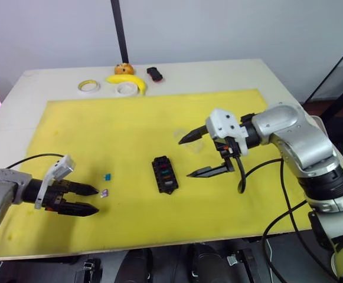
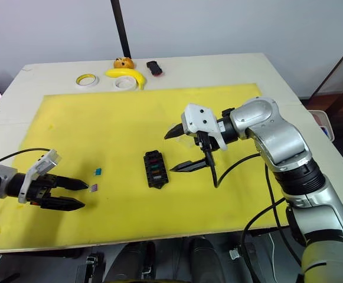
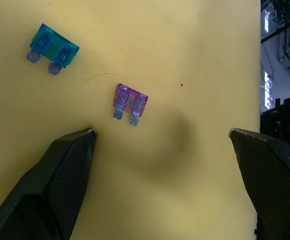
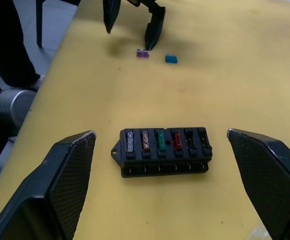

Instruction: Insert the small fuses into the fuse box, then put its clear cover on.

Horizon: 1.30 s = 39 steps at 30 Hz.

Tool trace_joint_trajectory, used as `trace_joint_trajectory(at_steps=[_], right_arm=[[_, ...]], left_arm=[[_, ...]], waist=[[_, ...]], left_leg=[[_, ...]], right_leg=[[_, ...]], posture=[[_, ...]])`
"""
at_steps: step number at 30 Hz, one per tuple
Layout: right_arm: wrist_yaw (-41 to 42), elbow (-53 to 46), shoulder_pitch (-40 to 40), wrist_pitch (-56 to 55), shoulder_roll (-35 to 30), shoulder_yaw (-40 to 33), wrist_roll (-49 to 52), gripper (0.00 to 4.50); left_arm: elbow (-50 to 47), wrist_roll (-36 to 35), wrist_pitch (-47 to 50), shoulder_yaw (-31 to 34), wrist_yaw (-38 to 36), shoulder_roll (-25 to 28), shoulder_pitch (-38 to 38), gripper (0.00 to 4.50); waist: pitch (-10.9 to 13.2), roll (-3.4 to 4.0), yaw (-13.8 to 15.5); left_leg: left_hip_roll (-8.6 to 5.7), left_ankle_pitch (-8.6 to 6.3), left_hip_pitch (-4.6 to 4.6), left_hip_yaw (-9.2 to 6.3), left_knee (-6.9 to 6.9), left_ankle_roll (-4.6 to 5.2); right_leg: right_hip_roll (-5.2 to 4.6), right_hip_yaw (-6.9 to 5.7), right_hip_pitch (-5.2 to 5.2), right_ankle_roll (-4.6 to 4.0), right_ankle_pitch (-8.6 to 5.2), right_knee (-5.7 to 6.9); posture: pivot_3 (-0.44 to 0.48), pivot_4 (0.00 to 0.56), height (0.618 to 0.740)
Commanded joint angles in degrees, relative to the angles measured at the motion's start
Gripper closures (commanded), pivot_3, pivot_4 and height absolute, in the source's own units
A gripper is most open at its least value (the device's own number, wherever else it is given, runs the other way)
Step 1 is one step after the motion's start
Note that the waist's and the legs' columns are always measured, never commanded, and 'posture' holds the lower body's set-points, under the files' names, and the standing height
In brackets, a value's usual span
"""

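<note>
The black fuse box [image 1: 165, 174] lies at the middle of the yellow mat [image 1: 130, 124]. In the right wrist view its slots hold grey, amber, green and red fuses, and two slots look dark. A purple fuse [image 3: 130, 101] and a blue-teal fuse [image 3: 52, 47] lie loose on the mat to the box's left. My left gripper [image 1: 95, 199] is open and low over the mat, its tips just short of the purple fuse. My right gripper [image 1: 185, 158] is wide open just right of the box, holding nothing. A faint clear shape, perhaps the clear cover [image 1: 192, 145], lies by it.
At the table's far edge are two tape rolls [image 1: 89, 86] [image 1: 124, 88], a banana [image 1: 131, 81], an orange toy [image 1: 124, 69] and a small black-and-red object [image 1: 154, 73]. A black pole [image 1: 120, 29] rises behind them. Cables hang off my right arm.
</note>
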Motion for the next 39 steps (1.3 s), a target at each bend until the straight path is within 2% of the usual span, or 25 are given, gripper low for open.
trace_joint_trajectory(at_steps=[1, 15, 18, 21, 31, 34, 36, 37, 39], right_arm=[[-0.1, -1.3, -0.4, -1.1, 0.0, -0.1, -0.5, 0.02], [-0.3, -1.0, -0.1, -1.5, -0.5, -0.1, -1.2, 0.02], [-0.2, -0.7, 0.0, -1.9, -0.6, -0.1, -1.5, 0.0], [-0.3, -0.5, -0.1, -1.9, -0.5, 0.3, -2.1, 0.0], [-0.6, 0.0, -0.4, -1.5, 0.6, 0.3, -2.3, 0.0], [-0.5, 0.2, -0.2, -1.9, 0.5, 0.7, -2.8, 0.0], [-0.6, 0.3, -0.1, -2.0, 0.5, 0.8, -3.1, 0.0], [-0.7, 0.5, -0.1, -1.9, 0.6, 0.8, -3.3, 0.0], [-0.7, 0.7, -0.1, -2.1, 0.7, 0.9, -3.6, 0.0]], left_arm=[[0.4, 0.2, 0.5, -0.8, 0.5, -1.3, -0.9, 0.0], [2.7, 1.1, 1.1, -2.1, 1.2, -5.5, -5.0, 0.0], [3.1, 1.3, 0.9, -1.9, 1.5, -6.0, -5.0, 0.77], [3.5, 1.2, 1.3, -1.4, 2.2, -6.8, -5.1, 2.24], [3.6, 0.1, 2.6, -0.1, 3.2, -7.5, -4.9, 2.24], [3.8, -0.1, 3.0, 0.3, 3.9, -8.0, -5.1, 3.1], [3.8, 0.0, 2.9, 0.4, 4.3, -8.2, -5.0, 4.14], [3.7, 0.2, 2.8, 0.3, 4.4, -8.3, -4.9, 4.47], [3.6, 0.3, 2.7, 0.3, 4.5, -8.3, -4.8, 4.47]], waist=[[0.0, 0.0, 0.2], [0.0, 0.0, 1.5], [0.0, 0.0, 1.4], [0.0, 0.0, 1.3], [0.0, 0.0, 1.3], [0.0, 0.0, 1.2], [0.0, 0.0, 1.2], [0.0, 0.0, 1.2], [0.0, -0.01, 1.0]], left_leg=[[0.0, 0.0, 0.0, 0.0, 0.01, 0.0], [-0.09, 0.0, 0.0, -0.04, 0.08, 0.0], [-0.1, 0.0, 0.0, -0.04, 0.08, 0.0], [-0.09, 0.0, 0.0, -0.04, 0.08, 0.0], [-0.09, 0.0, 0.0, -0.05, 0.08, 0.01], [-0.09, 0.0, 0.0, -0.05, 0.08, 0.01], [-0.09, 0.0, -0.01, -0.05, 0.08, 0.01], [-0.09, 0.0, -0.01, -0.05, 0.08, 0.01], [-0.08, 0.0, -0.01, -0.05, 0.08, 0.01]], right_leg=[[-0.01, 0.0, 0.01, -0.01, 0.0, 0.0], [-0.06, 0.0, 0.09, -0.02, -0.01, -0.02], [-0.07, 0.0, 0.1, -0.02, -0.01, -0.04], [-0.07, 0.0, 0.1, -0.02, -0.01, -0.03], [-0.06, 0.0, 0.09, -0.01, -0.01, -0.03], [-0.06, 0.0, 0.09, -0.01, -0.01, -0.03], [-0.06, 0.0, 0.09, -0.01, -0.01, -0.03], [-0.06, 0.0, 0.09, -0.01, -0.01, -0.03], [-0.04, 0.0, 0.09, -0.01, -0.01, -0.03]], posture=[[0.0, 0.15, 0.74], [0.0, 0.15, 0.74], [0.0, 0.15, 0.74], [0.0, 0.15, 0.74], [0.0, 0.15, 0.74], [0.0, 0.15, 0.74], [0.0, 0.15, 0.74], [0.0, 0.15, 0.74], [0.0, 0.15, 0.74]])
